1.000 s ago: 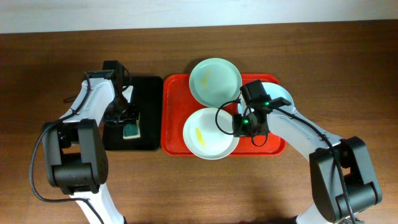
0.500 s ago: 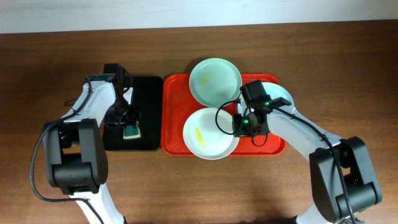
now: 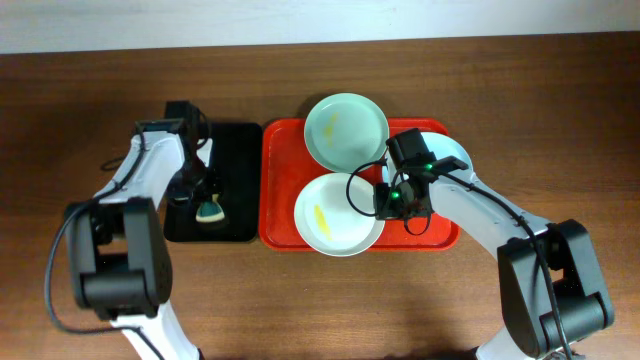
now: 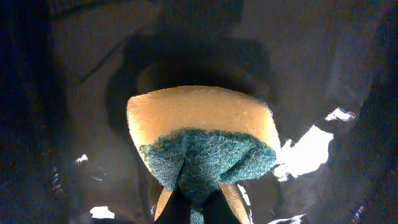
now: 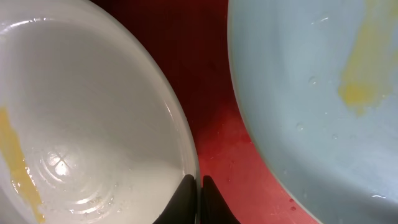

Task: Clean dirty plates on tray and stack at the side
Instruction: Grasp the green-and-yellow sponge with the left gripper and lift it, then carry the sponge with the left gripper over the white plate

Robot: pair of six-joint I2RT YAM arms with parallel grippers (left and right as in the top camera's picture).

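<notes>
Item one: my left claw (image 4: 198, 208), pinched shut on a yellow sponge (image 4: 199, 124) with green scourer face, above the black tray (image 3: 235, 170).
Item two: my right claw (image 5: 196, 198), closed on the white plate (image 5: 81, 112) at its rim. The blue plate (image 5: 311, 93) is just right of it and the mint plate (image 3: 346, 130) beyond, all on the red tray (image 5: 211, 93).

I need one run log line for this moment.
left pincer: shut on sponge at black tray | right pincer: shut on white plate rim | red tray: three plates, yellow smears present

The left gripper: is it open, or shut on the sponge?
Shut on the sponge. In the left wrist view the left gripper pinches its green face, which puckers at the grip.
</notes>
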